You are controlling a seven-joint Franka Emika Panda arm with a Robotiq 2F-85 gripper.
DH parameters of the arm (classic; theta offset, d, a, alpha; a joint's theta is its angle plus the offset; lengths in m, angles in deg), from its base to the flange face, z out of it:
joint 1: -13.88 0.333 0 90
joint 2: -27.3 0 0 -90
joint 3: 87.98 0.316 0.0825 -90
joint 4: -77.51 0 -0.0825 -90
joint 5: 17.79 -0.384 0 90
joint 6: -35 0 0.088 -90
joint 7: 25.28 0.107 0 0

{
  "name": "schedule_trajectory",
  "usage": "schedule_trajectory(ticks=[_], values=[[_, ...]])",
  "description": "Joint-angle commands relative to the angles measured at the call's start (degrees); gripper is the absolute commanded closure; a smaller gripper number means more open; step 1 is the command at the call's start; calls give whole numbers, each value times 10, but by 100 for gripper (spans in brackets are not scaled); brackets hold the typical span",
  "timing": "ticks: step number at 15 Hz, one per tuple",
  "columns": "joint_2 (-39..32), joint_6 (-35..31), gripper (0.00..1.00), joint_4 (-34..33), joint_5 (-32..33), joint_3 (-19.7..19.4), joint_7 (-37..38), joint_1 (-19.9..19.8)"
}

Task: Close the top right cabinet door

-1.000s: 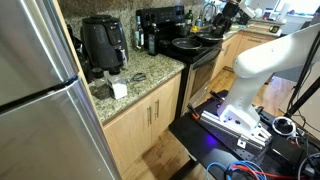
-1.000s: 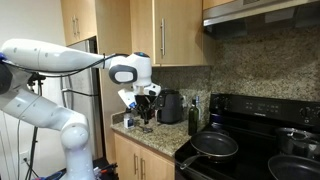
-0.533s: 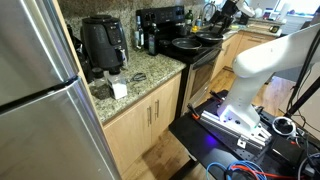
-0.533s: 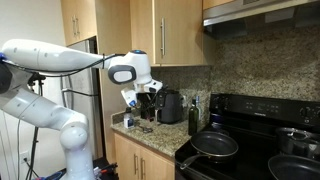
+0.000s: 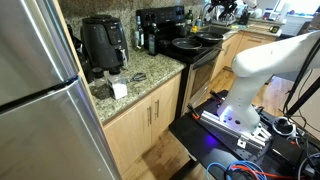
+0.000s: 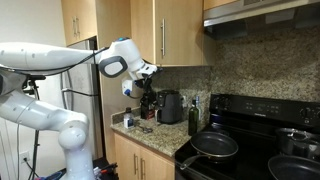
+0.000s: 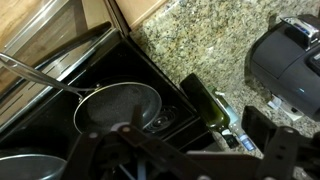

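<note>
The upper wooden cabinet door (image 6: pixel 182 30) with a vertical metal handle (image 6: pixel 162 40) hangs above the counter, left of the range hood. From this angle I cannot tell whether it stands ajar. My gripper (image 6: pixel 150 70) is raised just below and left of the door's lower corner, apart from it. It also shows at the top edge in an exterior view (image 5: pixel 222 8). In the wrist view the dark fingers (image 7: pixel 190 160) are spread wide with nothing between them, looking down on the stove and counter.
A black air fryer (image 6: pixel 170 106) and a green bottle (image 7: pixel 205 103) stand on the granite counter (image 5: pixel 140 75). Frying pans (image 7: pixel 115 108) sit on the black stove (image 6: pixel 240 150). A steel fridge (image 5: pixel 40 90) fills the near side. The robot base and cables (image 5: pixel 245 125) sit on a raised black platform.
My gripper has risen from well above the counter, near the air fryer, up towards the underside of the upper cabinets. Nothing else has moved.
</note>
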Motion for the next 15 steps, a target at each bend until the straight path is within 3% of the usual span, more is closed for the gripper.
schedule_trajectory(ticks=[1, 6, 7, 12, 13, 15], values=[[10, 7, 0, -2, -4, 4, 0, -6], [-8, -85, 0, -10, -19, -12, 44, -27], [-12, -112, 0, -22, -24, 9, 74, -28], [-25, -243, 0, -37, -81, 21, 147, -11], [-4, -207, 0, -28, -65, 15, 127, -17], [-5, -212, 0, -29, -67, 18, 129, -16]])
